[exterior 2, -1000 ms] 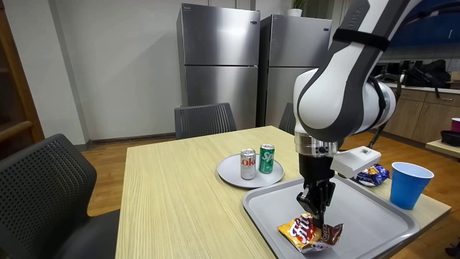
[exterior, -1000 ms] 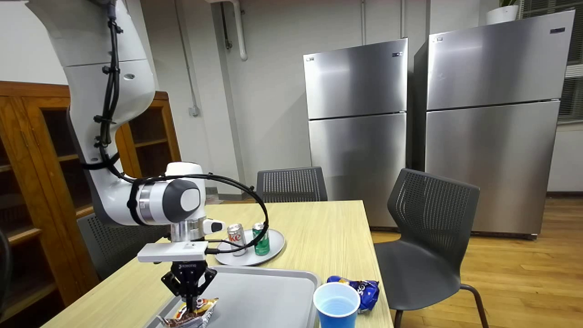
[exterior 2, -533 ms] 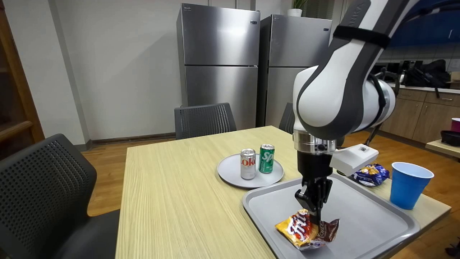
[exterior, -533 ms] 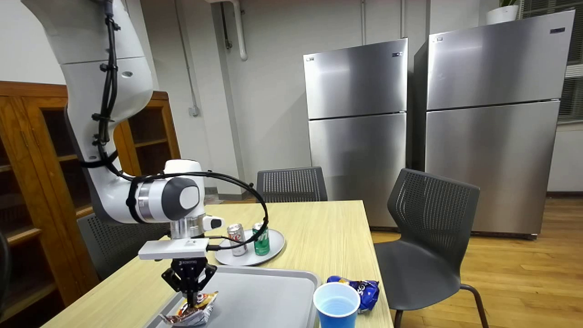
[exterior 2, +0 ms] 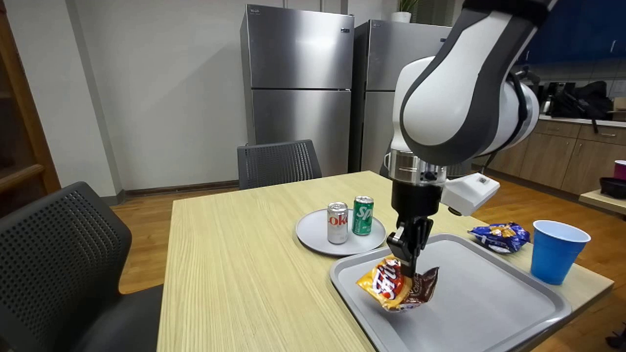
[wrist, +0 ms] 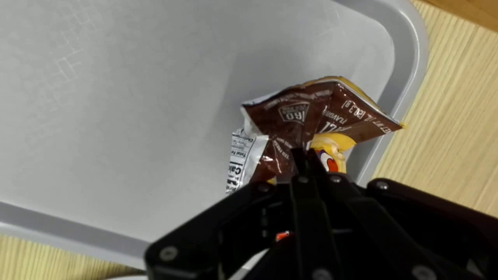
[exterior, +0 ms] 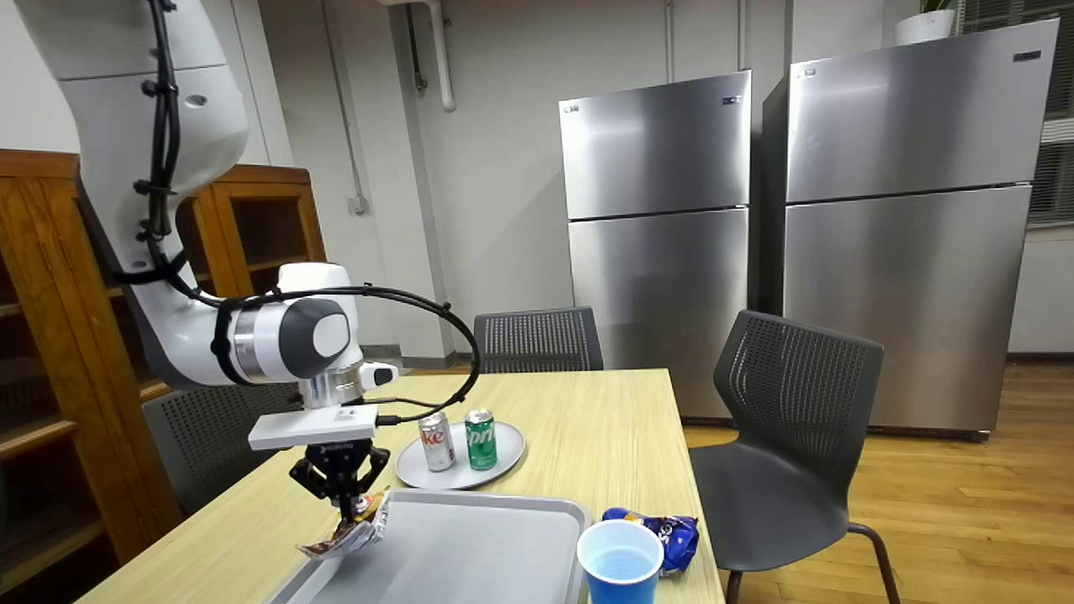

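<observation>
My gripper (exterior: 346, 513) is shut on a yellow-and-brown Fritos chip bag (exterior: 362, 530). In an exterior view the gripper (exterior 2: 408, 274) pinches the middle of the bag (exterior 2: 386, 284), which hangs tilted over the near left part of the grey tray (exterior 2: 481, 298), a little above it. In the wrist view the fingertips (wrist: 305, 153) meet on the crumpled brown part of the bag (wrist: 288, 116). The bag's silver back shows beside them, and its shadow falls on the tray (wrist: 128, 97). The rest of the bag is hidden under the fingers.
A round grey plate (exterior 2: 310, 239) holds a Coke can (exterior 2: 337, 223) and a green Sprite can (exterior 2: 363, 216), behind the tray. A blue cup (exterior 2: 557, 252) and a blue snack bag (exterior 2: 503, 236) stand beside the tray's right edge. Chairs (exterior: 793, 453) surround the wooden table (exterior 2: 234, 274).
The gripper, shut on the chip bag, has risen in both exterior views and shifted a little left in one. The bag has come up off the tray with it.
</observation>
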Robot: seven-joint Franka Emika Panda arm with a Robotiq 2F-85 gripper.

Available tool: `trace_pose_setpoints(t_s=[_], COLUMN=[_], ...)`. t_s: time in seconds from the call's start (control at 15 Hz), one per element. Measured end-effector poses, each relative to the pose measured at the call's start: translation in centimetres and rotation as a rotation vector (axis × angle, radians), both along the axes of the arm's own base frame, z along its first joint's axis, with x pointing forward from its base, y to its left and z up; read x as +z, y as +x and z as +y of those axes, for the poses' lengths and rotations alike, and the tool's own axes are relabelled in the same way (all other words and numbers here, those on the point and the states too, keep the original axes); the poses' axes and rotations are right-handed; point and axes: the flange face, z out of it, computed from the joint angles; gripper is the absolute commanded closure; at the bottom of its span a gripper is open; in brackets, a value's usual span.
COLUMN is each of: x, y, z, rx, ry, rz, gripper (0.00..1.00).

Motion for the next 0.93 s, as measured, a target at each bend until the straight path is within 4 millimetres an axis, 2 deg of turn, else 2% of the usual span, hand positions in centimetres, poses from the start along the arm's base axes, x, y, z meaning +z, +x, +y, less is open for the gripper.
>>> trace_pose_setpoints(t_s=[0.33, 0.93], x=[2.1, 3.2], y=[0.0, -1.0], z=[2.3, 8.2], rx=[0.080, 0.207], ry=[0.033, 0.095], rz=[-0.065, -0.128], gripper=[1.00, 1.00])
